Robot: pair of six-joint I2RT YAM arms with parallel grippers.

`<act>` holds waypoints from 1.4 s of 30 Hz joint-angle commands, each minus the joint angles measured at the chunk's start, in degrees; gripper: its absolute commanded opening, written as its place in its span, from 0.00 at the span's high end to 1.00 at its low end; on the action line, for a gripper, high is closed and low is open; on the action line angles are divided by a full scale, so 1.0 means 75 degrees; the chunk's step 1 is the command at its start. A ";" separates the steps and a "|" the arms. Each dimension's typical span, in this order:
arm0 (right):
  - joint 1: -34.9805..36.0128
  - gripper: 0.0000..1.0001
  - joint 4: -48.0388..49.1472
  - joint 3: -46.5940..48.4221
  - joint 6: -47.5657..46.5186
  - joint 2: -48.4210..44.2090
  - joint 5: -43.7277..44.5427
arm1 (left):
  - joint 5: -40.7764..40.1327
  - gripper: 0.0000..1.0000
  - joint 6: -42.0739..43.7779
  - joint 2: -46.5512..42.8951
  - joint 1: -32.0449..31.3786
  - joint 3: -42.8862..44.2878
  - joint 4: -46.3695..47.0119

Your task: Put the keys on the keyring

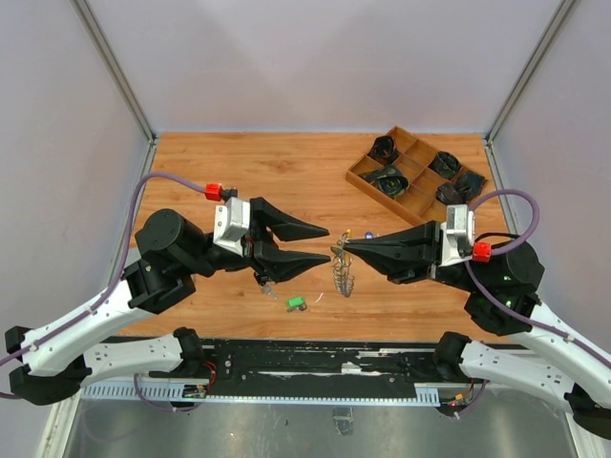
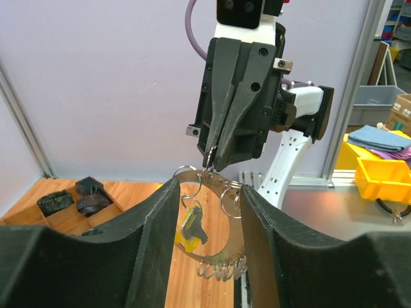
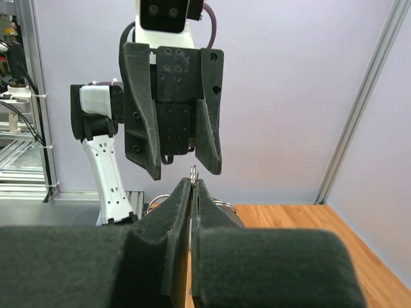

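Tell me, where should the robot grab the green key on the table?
The green key lies flat on the table, so it is probably best to pinch across its green head, coming straight down from above. The open left gripper is nearest.

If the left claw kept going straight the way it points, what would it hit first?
Most likely the keyring, which hangs from the shut right gripper just ahead of the open left gripper. Depth is hard to judge; its jaws might pass either side of it.

A key (image 1: 296, 304) lies left of the keyring (image 1: 344, 274).
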 commanded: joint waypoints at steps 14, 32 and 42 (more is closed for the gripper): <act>-0.0178 0.99 0.0495 0.0194 -0.0009 0.0119 -0.0647 | 0.0423 0.69 0.0039 0.0279 -0.0047 0.0157 0.0482; -0.0178 0.99 0.0207 0.0304 -0.0110 0.0150 -0.0759 | 0.0496 1.00 0.0235 0.0378 -0.0041 0.0306 0.0200; -0.0178 0.65 -0.1455 0.0873 -0.1259 -0.0169 -0.0487 | -0.0014 1.00 0.0886 0.0248 -0.0047 0.0633 -0.0685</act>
